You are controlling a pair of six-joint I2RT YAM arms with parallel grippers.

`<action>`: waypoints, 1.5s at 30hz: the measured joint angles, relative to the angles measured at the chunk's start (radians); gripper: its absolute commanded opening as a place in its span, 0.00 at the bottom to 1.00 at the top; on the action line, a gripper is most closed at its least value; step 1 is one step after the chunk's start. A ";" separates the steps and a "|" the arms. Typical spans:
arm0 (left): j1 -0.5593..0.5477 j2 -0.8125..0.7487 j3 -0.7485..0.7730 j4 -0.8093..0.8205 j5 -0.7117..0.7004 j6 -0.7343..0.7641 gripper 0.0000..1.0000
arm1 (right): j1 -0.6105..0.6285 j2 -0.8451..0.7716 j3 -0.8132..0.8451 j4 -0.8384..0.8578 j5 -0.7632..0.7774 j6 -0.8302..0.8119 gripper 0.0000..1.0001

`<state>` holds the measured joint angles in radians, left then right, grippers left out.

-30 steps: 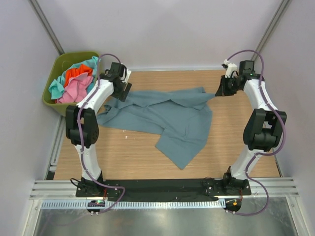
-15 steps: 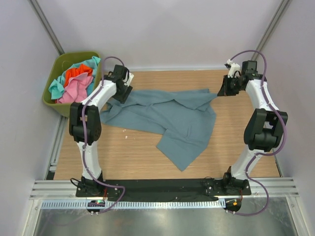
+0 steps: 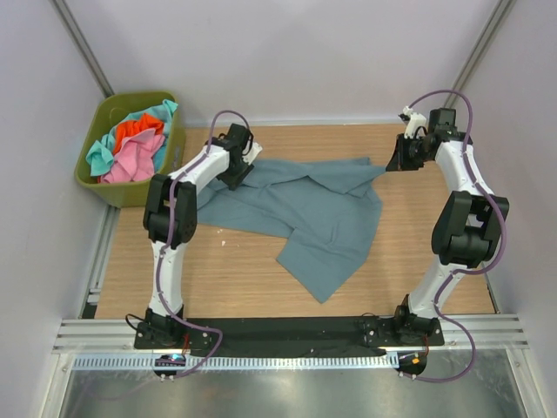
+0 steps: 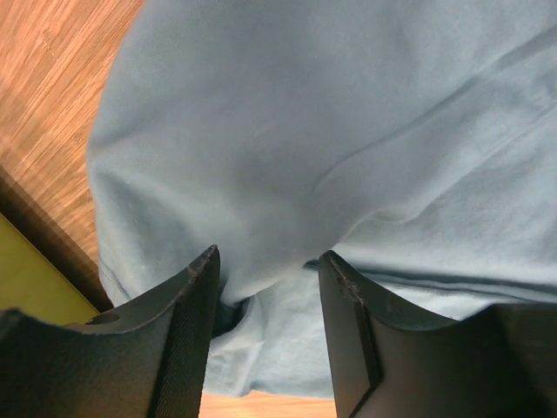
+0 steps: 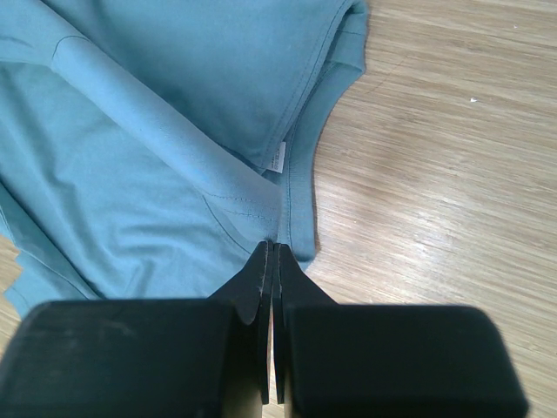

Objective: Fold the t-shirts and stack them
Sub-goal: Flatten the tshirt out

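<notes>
The slate-blue t-shirt [image 3: 305, 209] lies crumpled and partly spread on the wooden table. My left gripper [image 3: 236, 177] is over its left part. In the left wrist view it [image 4: 268, 292] is open, and a bulge of the blue cloth [image 4: 331, 131] sits between its fingers [image 4: 187, 335]. My right gripper [image 3: 392, 163] is at the shirt's far right tip. In the right wrist view it [image 5: 274, 251] is shut on the shirt's edge beside the collar, near a white label [image 5: 277, 157]. Pink [image 3: 130, 159], orange-red [image 3: 139, 131] and turquoise [image 3: 100, 155] t-shirts lie piled in the bin.
The olive-green plastic bin [image 3: 111, 189] stands off the table's far left corner; its yellow-green wall shows in the left wrist view [image 4: 35, 292]. Bare wooden table [image 3: 218, 279] lies in front of the shirt. Grey walls close in the back and both sides.
My left gripper has moved right and down over the shirt's left part. My right gripper pulled the shirt's tip slightly right, then held still.
</notes>
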<state>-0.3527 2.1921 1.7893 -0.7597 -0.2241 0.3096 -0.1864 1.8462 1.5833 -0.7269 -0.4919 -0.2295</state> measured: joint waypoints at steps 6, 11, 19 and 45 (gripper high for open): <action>0.010 0.011 0.010 -0.006 0.000 0.009 0.43 | -0.005 0.000 0.000 0.001 0.000 0.001 0.01; 0.013 0.027 0.027 -0.018 -0.001 0.009 0.10 | -0.006 0.000 0.000 0.001 -0.001 0.003 0.02; 0.012 0.034 0.040 -0.039 0.014 0.011 0.00 | -0.024 0.000 0.003 0.002 0.004 0.008 0.02; -0.215 0.114 0.362 -0.039 -0.029 0.010 0.41 | -0.150 -0.073 -0.068 0.022 0.005 0.045 0.02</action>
<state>-0.5678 2.3062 2.1509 -0.7986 -0.2535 0.3199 -0.3367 1.7733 1.5150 -0.7052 -0.4866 -0.1841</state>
